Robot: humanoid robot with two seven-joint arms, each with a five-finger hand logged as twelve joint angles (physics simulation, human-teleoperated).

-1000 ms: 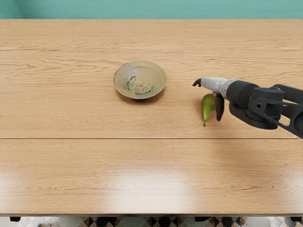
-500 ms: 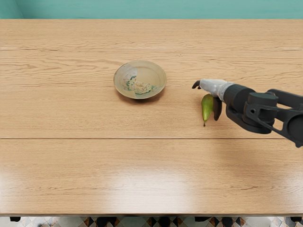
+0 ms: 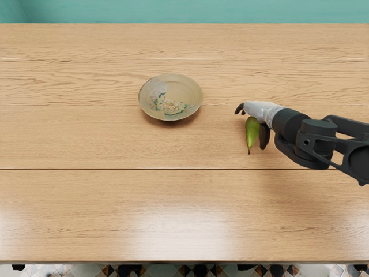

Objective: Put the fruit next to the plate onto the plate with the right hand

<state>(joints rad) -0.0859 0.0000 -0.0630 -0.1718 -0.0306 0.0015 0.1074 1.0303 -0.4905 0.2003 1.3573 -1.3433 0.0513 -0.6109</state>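
Note:
A green pear lies on the wooden table, its stem pointing toward the front edge. My right hand comes in from the right and sits over the pear's top and right side, fingers curling around it without a firm closure that I can see. The thumb tip points left above the pear, and a dark finger hangs down beside it. The beige plate, with a faded pattern inside, stands well to the left of the pear and holds no fruit. The left arm is out of view.
The teal wall runs behind the table's far edge. The dark forearm crosses the right side of the table. Bare wood lies between the pear and the plate.
The right hand has crept down and slightly left, closing in over the pear, so less of the fruit shows. The pear and the plate have stayed in place.

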